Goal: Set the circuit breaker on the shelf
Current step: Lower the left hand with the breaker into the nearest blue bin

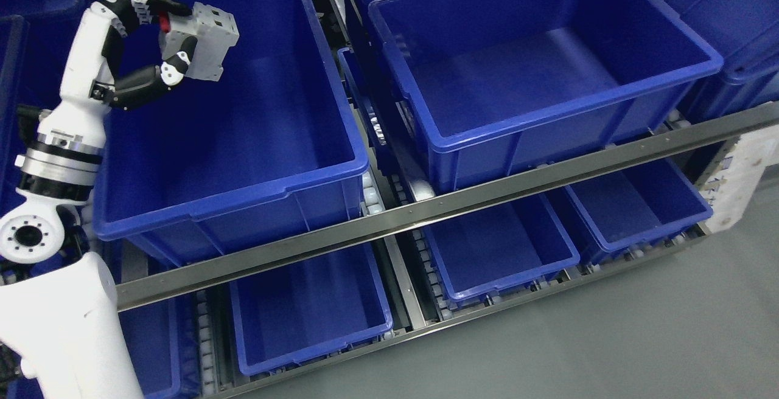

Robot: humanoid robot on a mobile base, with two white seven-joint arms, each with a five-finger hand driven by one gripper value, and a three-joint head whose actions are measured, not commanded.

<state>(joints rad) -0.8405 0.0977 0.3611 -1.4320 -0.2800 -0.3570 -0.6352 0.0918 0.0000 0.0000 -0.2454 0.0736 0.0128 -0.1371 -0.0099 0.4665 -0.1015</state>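
Entering from the lower left, white left arm (pixel 58 143), its base cut off by the bottom and left edges. Above it, left hand (pixel 146 46), black-and-white fingers (pixel 173 65) curled and clamped around a grey circuit breaker (pixel 204 40) with a red tab showing just beside the upper fingers. Breaker tilted, held in the air over the far left corner of a large blue bin (pixel 243 162); rear face of the breaker hidden by the palm, markings too small to read. Below and right of the fingers, only the bare blue floor of that bin. Further right, well apart from the fingers, a second large blue bin (pixel 548 113), also bare inside, with rollers partly visible in the gap between the two. In front of both, a slanted metal shelf rail (pixel 426 207). Under the rail, smaller blue bins (pixel 310 308) on a lower level, tops partly hidden by the rail. More blue bins along the top and right edges, cut off. At far right, a white sheet (pixel 739 180), hard to make out. No right arm anywhere.
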